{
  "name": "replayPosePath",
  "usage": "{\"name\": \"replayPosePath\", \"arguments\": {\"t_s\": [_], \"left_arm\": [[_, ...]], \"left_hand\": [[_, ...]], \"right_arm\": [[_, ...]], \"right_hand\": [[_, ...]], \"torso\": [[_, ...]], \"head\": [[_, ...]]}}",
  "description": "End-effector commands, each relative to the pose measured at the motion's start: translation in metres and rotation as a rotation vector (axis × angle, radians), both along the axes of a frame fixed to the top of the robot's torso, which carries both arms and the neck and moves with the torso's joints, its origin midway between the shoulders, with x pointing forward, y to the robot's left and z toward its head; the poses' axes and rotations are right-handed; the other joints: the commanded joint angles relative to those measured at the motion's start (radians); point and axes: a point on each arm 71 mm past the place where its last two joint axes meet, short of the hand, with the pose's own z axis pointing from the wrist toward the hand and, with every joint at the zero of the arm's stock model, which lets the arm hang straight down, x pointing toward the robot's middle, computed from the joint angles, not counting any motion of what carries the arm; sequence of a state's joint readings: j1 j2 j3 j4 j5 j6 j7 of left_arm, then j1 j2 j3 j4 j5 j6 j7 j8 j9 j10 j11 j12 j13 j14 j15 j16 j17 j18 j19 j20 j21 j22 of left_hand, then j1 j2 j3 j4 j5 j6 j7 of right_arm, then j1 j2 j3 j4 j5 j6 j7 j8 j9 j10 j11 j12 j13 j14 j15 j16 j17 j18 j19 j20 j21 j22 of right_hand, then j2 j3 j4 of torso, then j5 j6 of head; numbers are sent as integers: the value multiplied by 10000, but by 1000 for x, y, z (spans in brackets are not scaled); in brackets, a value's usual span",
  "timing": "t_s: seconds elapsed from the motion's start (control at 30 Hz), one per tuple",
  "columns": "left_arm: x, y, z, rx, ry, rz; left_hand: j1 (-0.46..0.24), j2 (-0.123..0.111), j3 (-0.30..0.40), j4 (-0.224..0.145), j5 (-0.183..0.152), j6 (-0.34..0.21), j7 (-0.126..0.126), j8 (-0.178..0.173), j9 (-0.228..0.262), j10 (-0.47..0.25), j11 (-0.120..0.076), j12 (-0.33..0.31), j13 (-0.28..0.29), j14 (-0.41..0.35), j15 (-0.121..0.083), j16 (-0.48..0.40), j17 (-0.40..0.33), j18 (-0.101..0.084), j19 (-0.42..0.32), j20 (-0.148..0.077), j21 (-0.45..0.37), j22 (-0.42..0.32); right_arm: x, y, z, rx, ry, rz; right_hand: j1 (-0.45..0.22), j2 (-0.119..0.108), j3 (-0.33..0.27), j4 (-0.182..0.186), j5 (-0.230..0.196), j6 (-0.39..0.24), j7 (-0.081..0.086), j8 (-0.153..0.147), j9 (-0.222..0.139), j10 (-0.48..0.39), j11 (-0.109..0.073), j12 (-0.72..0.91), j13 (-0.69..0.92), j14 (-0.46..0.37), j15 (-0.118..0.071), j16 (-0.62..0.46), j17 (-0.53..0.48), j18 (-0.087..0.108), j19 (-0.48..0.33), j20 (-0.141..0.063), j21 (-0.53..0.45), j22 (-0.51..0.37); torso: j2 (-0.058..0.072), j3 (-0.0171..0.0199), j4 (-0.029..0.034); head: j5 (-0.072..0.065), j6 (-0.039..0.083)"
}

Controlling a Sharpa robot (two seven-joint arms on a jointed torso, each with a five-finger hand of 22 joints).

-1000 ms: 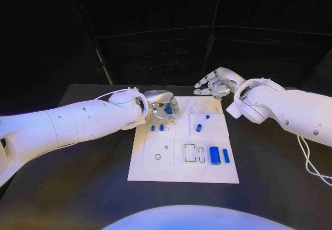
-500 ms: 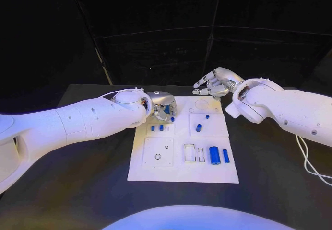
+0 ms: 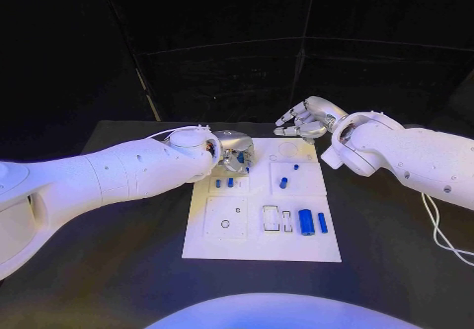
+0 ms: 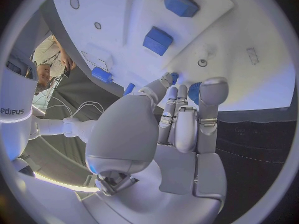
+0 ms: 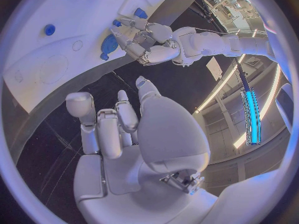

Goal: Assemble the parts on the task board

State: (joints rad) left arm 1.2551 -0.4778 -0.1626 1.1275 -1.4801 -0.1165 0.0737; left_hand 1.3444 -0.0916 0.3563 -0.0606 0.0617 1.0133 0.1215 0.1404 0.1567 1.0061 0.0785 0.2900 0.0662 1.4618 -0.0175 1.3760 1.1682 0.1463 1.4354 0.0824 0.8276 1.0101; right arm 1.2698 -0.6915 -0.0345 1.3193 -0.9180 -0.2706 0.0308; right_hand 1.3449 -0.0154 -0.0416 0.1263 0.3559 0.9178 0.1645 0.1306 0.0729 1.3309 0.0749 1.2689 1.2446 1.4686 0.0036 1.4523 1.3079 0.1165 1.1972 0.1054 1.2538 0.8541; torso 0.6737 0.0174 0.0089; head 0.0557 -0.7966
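Observation:
The white task board (image 3: 259, 247) lies in the middle of the black table. My left hand (image 3: 233, 150) hovers over the board's far left corner and pinches a blue part (image 3: 240, 157) in its fingertips; the left wrist view shows that blue part (image 4: 194, 92) between the curled fingers of the hand (image 4: 181, 124). Two small blue parts (image 3: 224, 183) stand just nearer than that hand. More blue parts sit at mid-board (image 3: 283, 182) and near the right edge (image 3: 313, 222). My right hand (image 3: 307, 117) hangs beyond the board's far edge, fingers apart, holding nothing.
Outlined recesses (image 3: 277, 218) and a small round hole (image 3: 225, 224) mark the board's near half. Bare black table (image 3: 109, 267) surrounds the board. In the right wrist view the left hand (image 5: 149, 41) shows beyond my right hand (image 5: 118, 129).
The left hand has shifted slightly right over the board's far left corner, still holding the blue part. The right hand has barely moved.

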Motion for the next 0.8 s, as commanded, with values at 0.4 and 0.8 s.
{"name": "replayPosePath", "arguments": {"t_s": [0.4, 0.8], "left_arm": [[0, -2, -6, 550, 480, 21], [2, -3, -9, 758, 585, 110]], "left_hand": [[-21, 50, 106, -26, -65, 138, 30, -88, -58, 228, -19, -125, -16, 170, 51, 71, -8, -143, 168, -4, 323, 218], [58, 170, 320, -102, -65, 277, 79, -140, -132, 562, -30, -215, -7, 213, 58, 105, 3, -178, 240, 6, 538, 396]], "right_arm": [[0, 2, 1, 49, -73, 84], [0, 3, 1, 52, -69, 103]], "right_hand": [[47, 105, 8, 45, 13, -58, -26, 73, -12, -75, -8, -16, 9, 556, -55, -26, 546, 148, -78, 13, -45, 13], [47, 105, 8, 45, 13, -58, -26, 73, -12, -75, -8, -16, 9, 556, -55, -26, 546, 148, -78, 13, -45, 13]], "torso": [[-1, -6, 6], [4, -3, 6]], "head": [[0, -36], [-6, -71]]}}
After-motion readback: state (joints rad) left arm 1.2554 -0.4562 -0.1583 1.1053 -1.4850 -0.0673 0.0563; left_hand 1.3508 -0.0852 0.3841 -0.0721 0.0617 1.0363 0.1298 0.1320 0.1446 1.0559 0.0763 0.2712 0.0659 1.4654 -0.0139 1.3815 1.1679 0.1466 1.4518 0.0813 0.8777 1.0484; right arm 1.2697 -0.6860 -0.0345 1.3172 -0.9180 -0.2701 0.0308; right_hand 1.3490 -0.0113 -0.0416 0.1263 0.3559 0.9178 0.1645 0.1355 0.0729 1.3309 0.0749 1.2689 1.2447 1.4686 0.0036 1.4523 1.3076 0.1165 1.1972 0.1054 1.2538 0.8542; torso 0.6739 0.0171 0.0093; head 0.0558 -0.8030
